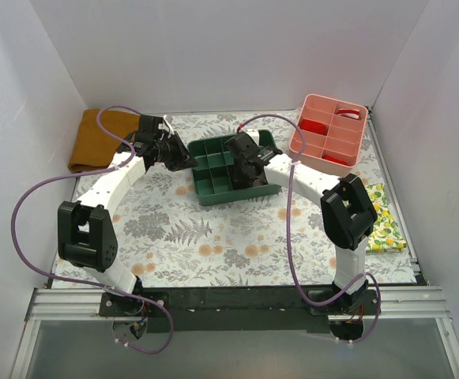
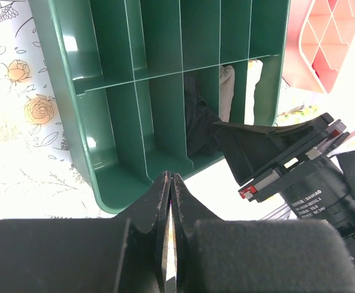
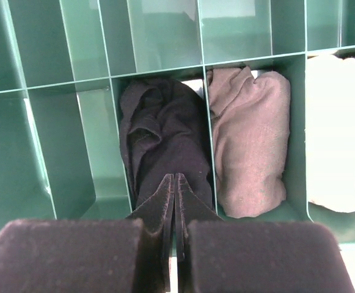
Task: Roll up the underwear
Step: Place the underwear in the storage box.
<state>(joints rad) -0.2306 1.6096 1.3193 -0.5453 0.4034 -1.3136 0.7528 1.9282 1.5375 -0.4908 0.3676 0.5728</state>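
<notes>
floral table [image 1: 213,237], black underwear [image 3: 165,140] in green tray [image 3: 61,122]

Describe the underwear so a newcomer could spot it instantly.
Find the green divided tray at the middle of the table. In the row under the right gripper, three neighbouring compartments hold bundled cloths. The underwear is the black one, left of the taupe bundle and the white bundle in the right wrist view.

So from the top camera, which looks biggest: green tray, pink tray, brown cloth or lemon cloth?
1. green tray and pink tray: too alike to rank
2. brown cloth
3. lemon cloth, the smallest
</notes>
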